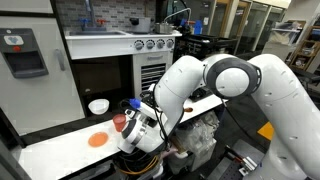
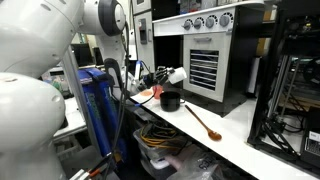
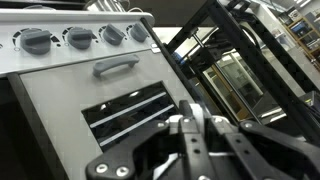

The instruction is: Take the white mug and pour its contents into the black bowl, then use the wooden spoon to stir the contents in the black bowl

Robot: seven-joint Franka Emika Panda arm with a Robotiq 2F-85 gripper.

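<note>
Closed tool [image 3: 193, 130] before oven door [image 3: 60, 112]

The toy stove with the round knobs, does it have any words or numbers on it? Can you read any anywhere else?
No words, numbers or signs can be read in any view.
Toy stove: its knobs show no marks clear enough to read.
Black bowl and wooden spoon: no writing shows on them.
</note>
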